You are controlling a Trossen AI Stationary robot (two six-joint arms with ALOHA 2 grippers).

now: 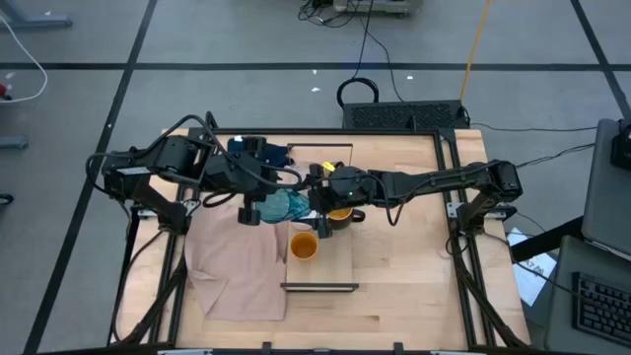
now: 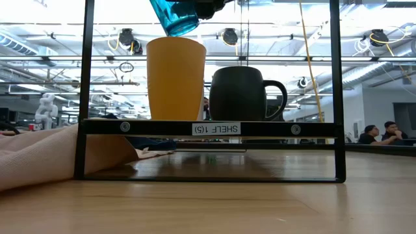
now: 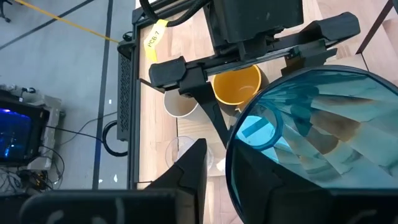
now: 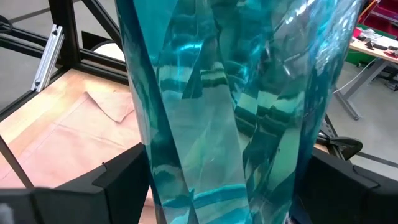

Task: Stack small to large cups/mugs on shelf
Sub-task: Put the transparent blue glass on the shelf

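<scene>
- Above the middle of the table (image 1: 394,286), both arms meet over the shelf (image 1: 320,286), which runs near-to-far with a black frame at each end.
- Left gripper (image 1: 258,209): comes in from the left and hangs at the cloth edge, just left of the tumbler (image 1: 281,205). In its wrist view the tumbler's open mouth fills the space beside its fingers (image 3: 193,171); whether those fingers press the tumbler cannot be told.
- Right gripper (image 1: 317,209): reaches in from the right. In its wrist view the teal ribbed tumbler wall (image 4: 236,106) stands between its two fingers (image 4: 118,180), which sit against it on either side; the jaws grip the tumbler.
- Tumbler: held in the air, tilted. In the low view its base (image 2: 177,16) hangs above the orange cup (image 2: 175,78), clear of the rim.
- Orange cup (image 1: 304,246): upright on the shelf, near of the grippers.
- Orange mug (image 1: 340,213): dark outside, orange inside, on the shelf under the right gripper. In the low view it stands just right of the orange cup (image 2: 239,93), handle to the right.
- Beige cup (image 3: 180,104) and clear glass (image 3: 186,152): on the far part of the shelf, seen in the left wrist view.
- Cloth (image 1: 237,266): lies on the table left of the shelf.
</scene>
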